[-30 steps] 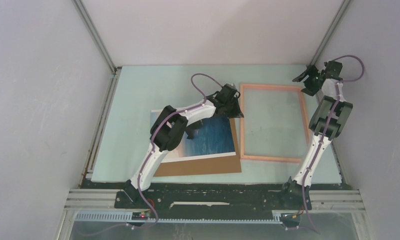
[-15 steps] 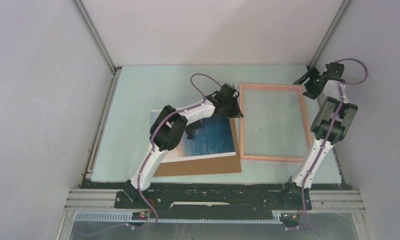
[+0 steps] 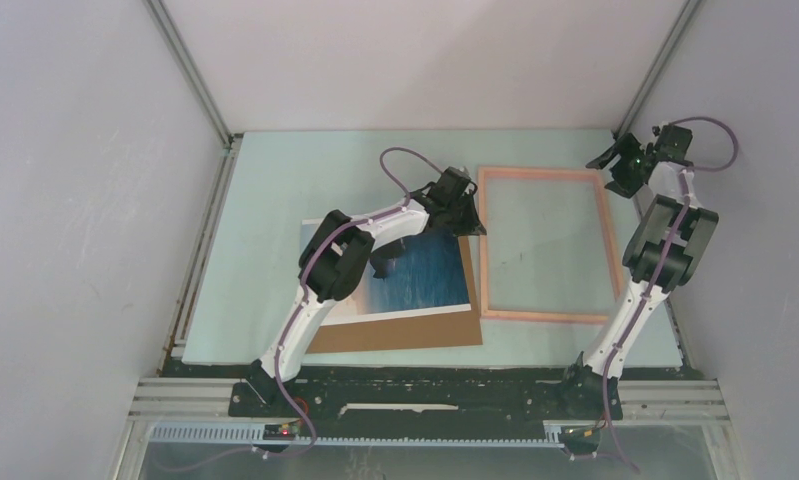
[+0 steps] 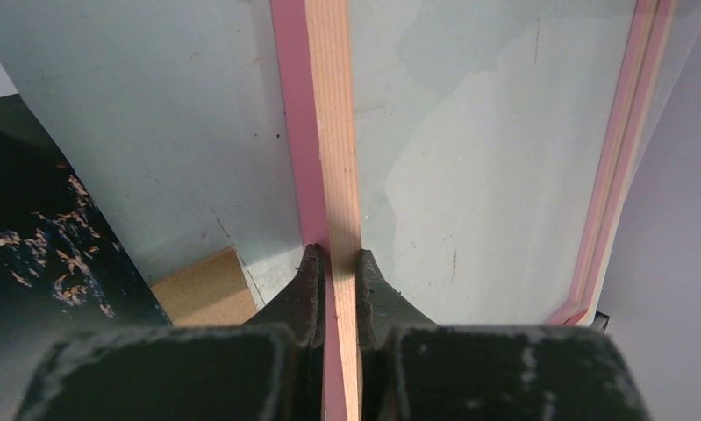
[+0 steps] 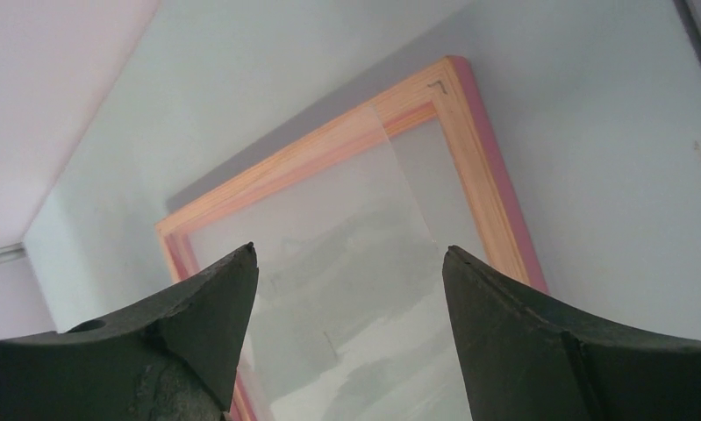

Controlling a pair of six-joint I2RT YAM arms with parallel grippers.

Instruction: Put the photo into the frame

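Note:
The salmon-pink frame [image 3: 547, 243] lies on the pale green table, right of centre, its see-through middle showing the table beneath. My left gripper [image 3: 472, 222] is shut on the frame's left rail [image 4: 333, 140], one finger on each side of the wood. The photo [image 3: 425, 275] of blue sea lies left of the frame, partly hidden under my left arm; a dark corner of the photo [image 4: 31, 237] shows in the left wrist view. My right gripper [image 3: 615, 165] hangs open above the frame's far right corner [image 5: 452, 79], holding nothing.
A brown cardboard sheet [image 3: 405, 332] lies under the photo, its edge showing along the front; its corner [image 4: 202, 289] sits by the left fingers. Grey walls close in on three sides, with the right wall close to my right arm [image 3: 665, 240].
My right gripper has drawn back toward the far right corner, away from the frame's rail. The left gripper and the frame have stayed put.

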